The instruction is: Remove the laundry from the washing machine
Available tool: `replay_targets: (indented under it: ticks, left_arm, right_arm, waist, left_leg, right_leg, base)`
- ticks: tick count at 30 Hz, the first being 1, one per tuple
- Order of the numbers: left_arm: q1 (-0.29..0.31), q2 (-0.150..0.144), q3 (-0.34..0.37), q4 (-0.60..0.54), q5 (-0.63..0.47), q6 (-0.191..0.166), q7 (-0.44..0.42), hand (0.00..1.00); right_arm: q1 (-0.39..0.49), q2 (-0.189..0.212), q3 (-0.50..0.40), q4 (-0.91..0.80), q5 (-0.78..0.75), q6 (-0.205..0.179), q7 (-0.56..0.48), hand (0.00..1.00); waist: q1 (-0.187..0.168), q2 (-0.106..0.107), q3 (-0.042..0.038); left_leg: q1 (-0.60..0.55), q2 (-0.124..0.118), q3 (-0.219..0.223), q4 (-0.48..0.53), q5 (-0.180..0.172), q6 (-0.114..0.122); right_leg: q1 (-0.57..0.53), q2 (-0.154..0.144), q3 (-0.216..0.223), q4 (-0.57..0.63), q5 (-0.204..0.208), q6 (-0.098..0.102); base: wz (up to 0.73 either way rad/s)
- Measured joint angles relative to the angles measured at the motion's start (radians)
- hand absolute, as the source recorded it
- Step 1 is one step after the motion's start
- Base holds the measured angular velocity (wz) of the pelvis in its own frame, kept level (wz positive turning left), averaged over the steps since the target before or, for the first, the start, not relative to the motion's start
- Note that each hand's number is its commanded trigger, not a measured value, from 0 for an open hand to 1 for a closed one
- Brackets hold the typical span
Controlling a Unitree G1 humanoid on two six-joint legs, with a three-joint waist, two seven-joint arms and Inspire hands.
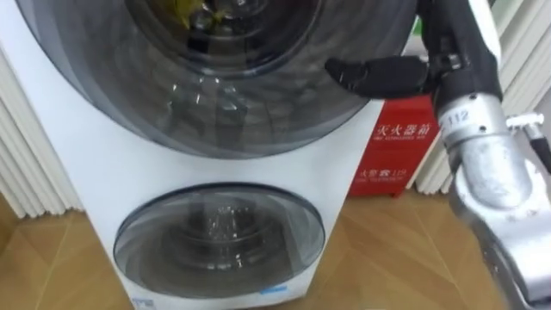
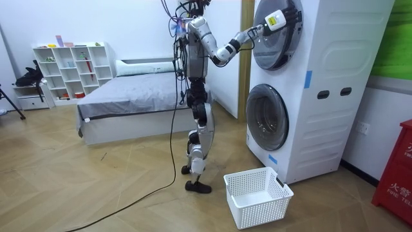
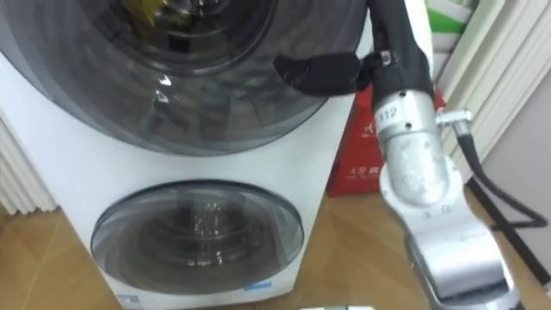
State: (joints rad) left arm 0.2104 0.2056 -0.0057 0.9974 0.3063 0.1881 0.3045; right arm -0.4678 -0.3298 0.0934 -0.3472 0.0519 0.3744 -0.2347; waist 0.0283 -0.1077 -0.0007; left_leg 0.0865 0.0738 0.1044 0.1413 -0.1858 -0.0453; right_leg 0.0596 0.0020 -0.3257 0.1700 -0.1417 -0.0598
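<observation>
Clothes (image 1: pixel 176 10) show as a yellowish patch behind the glass of the upper door (image 1: pixel 215 103) of the white washing machine (image 1: pixel 77 172). The right hand (image 1: pixel 379 76) is at that door's right rim, with one dark finger stretched leftward across it. Whether the hand grips cannot be told. A red box (image 1: pixel 392 151) stands further right.

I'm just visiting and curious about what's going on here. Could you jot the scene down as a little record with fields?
Robot: standing in front of the stacked washing machine
Right hand: raised, straight fingers against the upper door
Upper drum: yellow item behind the glass
Lower door: shut
Basket: white, empty, on the floor by the machine
</observation>
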Motion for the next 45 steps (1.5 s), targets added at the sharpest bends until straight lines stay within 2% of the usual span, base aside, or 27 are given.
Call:
replay_targets:
  ticks: [4,8,15,17,20,23,30,32,37,45]
  left_arm:
    - [0.014,0.004,0.002,-0.002,0.001,-0.016,0.011,0.0]
    - [0.037,0.007,0.001,-0.002,0.0,-0.041,0.02,0.0]
    - [0.037,0.006,0.001,0.005,-0.001,-0.086,0.019,0.0]
    - [0.038,0.006,0.001,0.005,-0.019,-0.087,0.018,0.0]
    - [0.042,0.006,0.001,0.006,-0.03,-0.086,0.016,0.0]
    - [0.052,0.005,0.0,0.006,-0.031,-0.086,0.01,0.0]
    - [0.064,0.003,-0.011,0.007,-0.032,-0.086,-0.007,0.0]
    - [0.06,0.004,-0.019,0.007,-0.031,-0.086,-0.011,0.0]
    - [0.048,0.004,-0.04,0.017,-0.031,-0.086,-0.012,0.0]
    - [0.045,0.006,-0.058,0.017,-0.031,-0.086,-0.013,0.0]
  right_arm:
    - [0.086,0.0,-0.036,-0.062,0.0,-0.043,0.035,0.0]
    - [0.139,0.0,-0.039,-0.11,0.011,-0.091,0.088,0.0]
    - [0.153,0.0,-0.045,-0.111,0.03,-0.129,0.163,0.0]
    - [0.177,0.001,-0.049,-0.112,0.037,-0.151,0.179,0.0]
    - [0.178,0.003,-0.051,-0.112,0.046,-0.156,0.199,0.0]
    - [0.184,0.005,-0.05,-0.113,0.085,-0.168,0.222,0.0]
    - [0.232,0.009,-0.049,-0.141,0.186,-0.218,0.246,0.0]
    - [0.255,0.013,-0.049,-0.142,0.194,-0.257,0.259,0.0]
    - [0.256,0.057,-0.049,-0.142,0.232,-0.271,0.26,0.0]
    - [0.256,0.078,-0.046,-0.141,0.233,-0.28,0.271,0.0]
  waist:
    - [-0.003,0.0,-0.0002]
    - [-0.026,0.002,-0.001]
    - [-0.055,0.003,-0.0009]
    - [-0.057,0.007,-0.0031]
    - [-0.063,0.014,-0.0041]
    - [-0.058,0.024,-0.015]
    - [-0.053,0.026,-0.015]
    - [-0.053,0.026,-0.0152]
    - [-0.052,0.026,-0.0148]
    - [-0.037,0.026,-0.0136]
  left_leg:
    - [0.01,-0.01,0.002,0.0,-0.001,0.001]
    - [0.011,-0.01,0.001,0.001,-0.001,0.001]
    - [0.01,-0.011,0.002,0.003,-0.001,0.002]
    - [0.01,-0.011,0.002,0.003,-0.002,0.011]
    - [0.003,-0.012,0.0,0.004,-0.005,0.016]
    - [-0.003,-0.019,0.001,0.013,-0.004,0.018]
    - [-0.006,-0.018,-0.003,0.027,-0.002,0.017]
    - [-0.006,-0.018,-0.009,0.028,-0.001,0.015]
    - [-0.005,-0.017,-0.007,0.029,0.002,0.013]
    - [0.008,-0.014,-0.005,0.027,0.003,0.011]
  right_leg:
    - [0.01,-0.001,0.011,-0.001,-0.001,0.008]
    - [0.01,0.0,0.016,-0.002,-0.001,0.008]
    - [0.011,0.0,0.026,-0.002,-0.001,0.008]
    - [0.015,0.001,0.033,-0.001,-0.002,0.008]
    - [0.015,0.001,0.053,-0.001,-0.002,0.009]
    - [0.015,-0.002,0.079,-0.004,-0.01,0.016]
    - [0.022,0.001,0.077,-0.011,-0.011,0.002]
    - [0.028,0.003,0.073,-0.018,-0.009,-0.001]
    - [0.025,0.004,0.077,-0.018,-0.012,-0.005]
    - [0.027,0.01,0.096,-0.019,-0.015,-0.009]
  base:
    - [0.02]
    - [-0.04]
    - [-0.01]
    - [0.1]
    - [0.07]
    - [0.02]
    - [0.01]
    - [0.0]
    - [-0.04]
    - [-0.07]
